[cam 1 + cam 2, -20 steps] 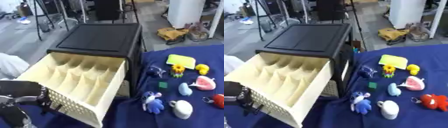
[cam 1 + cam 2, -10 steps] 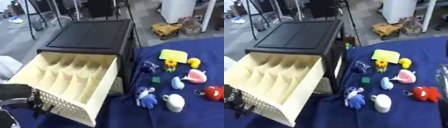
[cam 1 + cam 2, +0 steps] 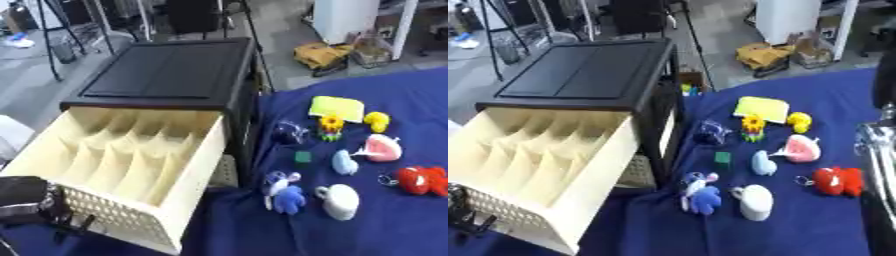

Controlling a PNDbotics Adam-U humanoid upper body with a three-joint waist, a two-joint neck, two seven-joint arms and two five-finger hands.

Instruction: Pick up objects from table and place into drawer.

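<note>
Partly cut off: left hand (image 3: 26, 205).

My two head eyes look steeply down, fairly close. Both share the open drawer (image 3: 131, 170) at lower left and the blue table (image 3: 815, 230) right; right eye sits shifted rightward.
</note>
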